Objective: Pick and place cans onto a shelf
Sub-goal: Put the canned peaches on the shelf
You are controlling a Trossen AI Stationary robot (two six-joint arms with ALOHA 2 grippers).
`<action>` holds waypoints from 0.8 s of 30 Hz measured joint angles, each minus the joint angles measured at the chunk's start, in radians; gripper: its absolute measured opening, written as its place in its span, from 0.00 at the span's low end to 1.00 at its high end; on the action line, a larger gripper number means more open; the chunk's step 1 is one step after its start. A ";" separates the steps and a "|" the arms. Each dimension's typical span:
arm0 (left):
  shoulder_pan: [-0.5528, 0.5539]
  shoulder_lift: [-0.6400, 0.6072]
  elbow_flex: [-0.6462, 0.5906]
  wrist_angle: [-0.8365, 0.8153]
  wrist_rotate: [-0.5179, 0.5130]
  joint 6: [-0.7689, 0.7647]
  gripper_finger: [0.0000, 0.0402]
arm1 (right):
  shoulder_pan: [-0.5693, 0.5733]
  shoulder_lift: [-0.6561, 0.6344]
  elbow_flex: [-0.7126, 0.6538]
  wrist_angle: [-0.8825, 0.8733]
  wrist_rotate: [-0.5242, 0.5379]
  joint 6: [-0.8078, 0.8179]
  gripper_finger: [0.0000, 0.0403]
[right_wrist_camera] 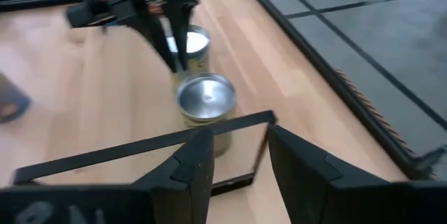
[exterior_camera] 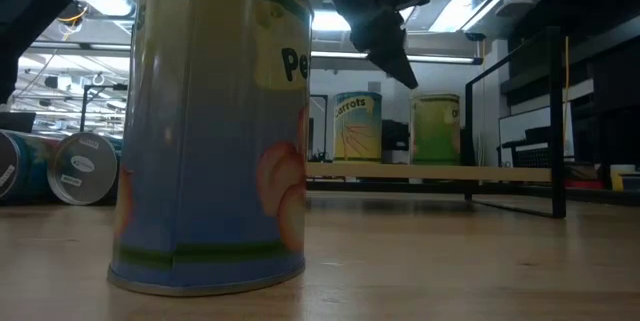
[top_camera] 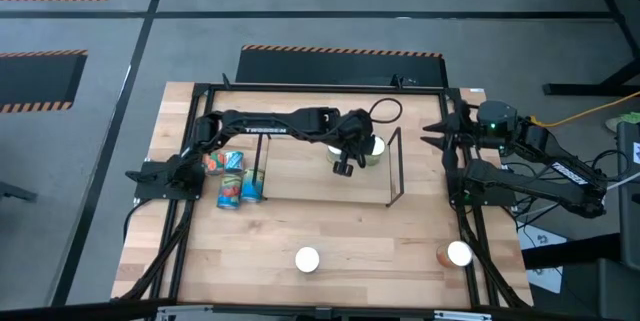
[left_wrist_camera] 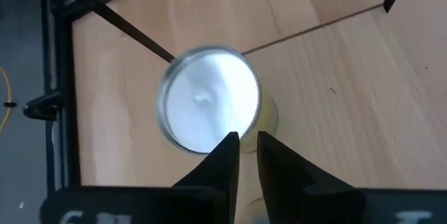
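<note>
The black wire shelf stands in the middle of the table. Two cans stand upright on it: a white-topped one and a silver-topped one; in the low view they are the carrots can and a green can. My left gripper hangs just above and beside the white-topped can, pointing down, fingers all but shut and holding nothing; it also shows in the left wrist view. My right gripper waits open at the table's far right.
Several cans lie on their sides at the table's left. One can stands upright near the front edge, filling the low view; another stands at the front right. A black frame runs round the table.
</note>
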 joint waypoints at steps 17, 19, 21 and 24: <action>-0.084 -0.184 0.002 -0.165 -0.093 -0.055 0.10 | 0.013 0.063 -0.001 0.167 -0.229 0.136 0.35; -0.098 -0.218 0.001 -0.236 -0.084 -0.089 0.10 | 0.035 0.077 -0.001 0.172 -0.226 0.160 0.35; -0.113 -0.241 0.002 -0.284 -0.068 -0.126 0.09 | 0.067 0.087 -0.001 0.180 -0.225 0.185 0.35; -0.138 -0.270 0.001 -0.398 -0.032 -0.185 0.09 | 0.128 0.098 -0.001 0.210 -0.222 0.235 0.35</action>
